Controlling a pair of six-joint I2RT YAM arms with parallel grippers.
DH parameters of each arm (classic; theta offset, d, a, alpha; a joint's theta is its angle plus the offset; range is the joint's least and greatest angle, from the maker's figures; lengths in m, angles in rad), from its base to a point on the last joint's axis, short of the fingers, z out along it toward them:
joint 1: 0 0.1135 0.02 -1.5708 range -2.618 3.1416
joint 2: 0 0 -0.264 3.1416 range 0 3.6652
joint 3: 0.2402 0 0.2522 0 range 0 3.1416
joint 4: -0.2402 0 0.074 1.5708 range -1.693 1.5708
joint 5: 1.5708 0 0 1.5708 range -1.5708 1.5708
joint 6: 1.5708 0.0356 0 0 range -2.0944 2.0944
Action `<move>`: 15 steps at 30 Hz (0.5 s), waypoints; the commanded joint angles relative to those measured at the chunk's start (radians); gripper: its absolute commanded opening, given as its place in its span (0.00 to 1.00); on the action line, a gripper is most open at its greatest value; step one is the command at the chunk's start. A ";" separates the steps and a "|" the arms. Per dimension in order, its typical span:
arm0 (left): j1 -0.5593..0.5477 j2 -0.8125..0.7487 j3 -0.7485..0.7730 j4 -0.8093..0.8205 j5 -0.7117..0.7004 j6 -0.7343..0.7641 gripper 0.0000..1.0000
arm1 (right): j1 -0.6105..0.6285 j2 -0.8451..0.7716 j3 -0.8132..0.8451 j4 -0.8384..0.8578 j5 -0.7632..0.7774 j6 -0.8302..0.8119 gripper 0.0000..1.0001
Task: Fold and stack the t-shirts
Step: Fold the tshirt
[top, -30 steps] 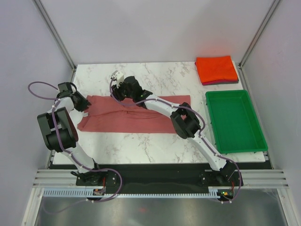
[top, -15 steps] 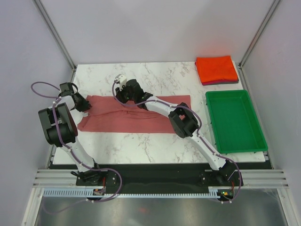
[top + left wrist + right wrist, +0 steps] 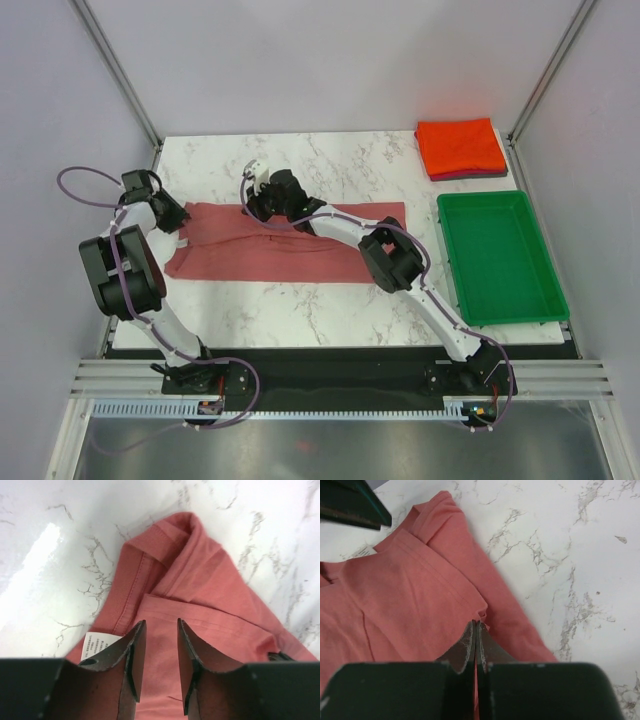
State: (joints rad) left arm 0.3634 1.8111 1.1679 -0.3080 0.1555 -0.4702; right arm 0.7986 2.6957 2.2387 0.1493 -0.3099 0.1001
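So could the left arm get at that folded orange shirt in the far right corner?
Probably not. The orange shirt lies in that far corner, the left gripper is over the rose shirt on the opposite side, and the right arm stretches between them.

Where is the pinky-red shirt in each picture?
Top view: the rose shirt lies spread across the middle of the marble table.
Left wrist: it fills the middle and bottom, beneath the open left gripper.
Right wrist: it covers the left side, its edge pinched by the right gripper.
Shared landmark: the white, grey-veined marble beside the shirt.
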 commanded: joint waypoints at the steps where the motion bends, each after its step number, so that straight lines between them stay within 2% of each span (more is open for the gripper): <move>1: 0.003 -0.114 0.024 0.018 -0.050 0.033 0.40 | 0.017 -0.145 -0.074 0.082 -0.083 -0.016 0.00; 15: 0.003 -0.194 -0.022 -0.006 -0.043 0.022 0.40 | 0.094 -0.422 -0.537 0.122 -0.138 -0.092 0.00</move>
State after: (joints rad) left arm 0.3634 1.6737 1.1618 -0.3084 0.1211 -0.4698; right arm 0.8810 2.3577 1.7634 0.2401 -0.4061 0.0467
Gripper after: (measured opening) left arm 0.405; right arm 0.009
